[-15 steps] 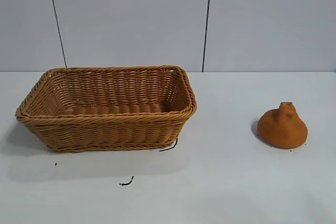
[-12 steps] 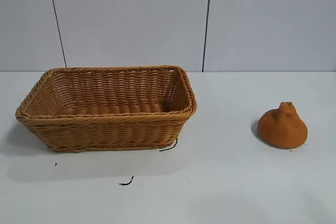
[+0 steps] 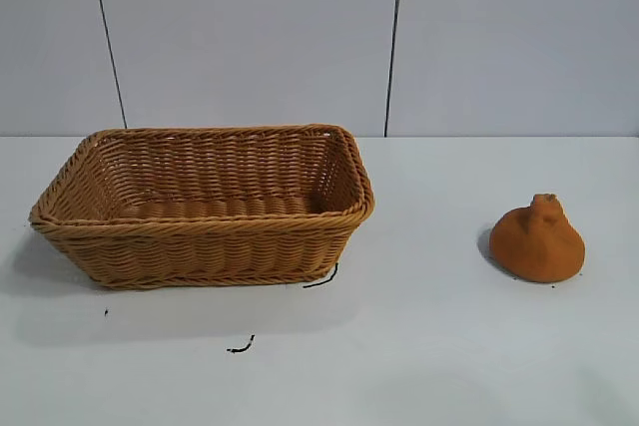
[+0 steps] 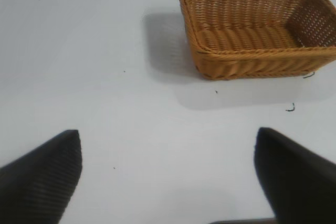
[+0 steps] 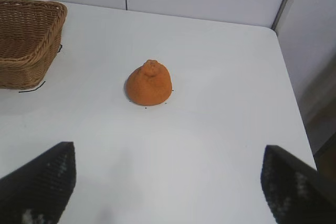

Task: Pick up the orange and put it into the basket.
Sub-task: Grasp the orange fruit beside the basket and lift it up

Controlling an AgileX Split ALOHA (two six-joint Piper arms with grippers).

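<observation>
Left: large rectangular tan-brown woven wicker basket [image 3: 205, 205] on white surface [image 3: 419, 346], long axis running left-right, opening up. Right, well apart from basket: matte dull-orange pear-shaped orange [image 3: 537, 239] sitting on wide base, knobbly bump pointing up. Left pincer [image 4: 168, 174] spread wide above bare surface; right pincer [image 5: 168, 184] spread wide, short of orange, holding nothing.
</observation>
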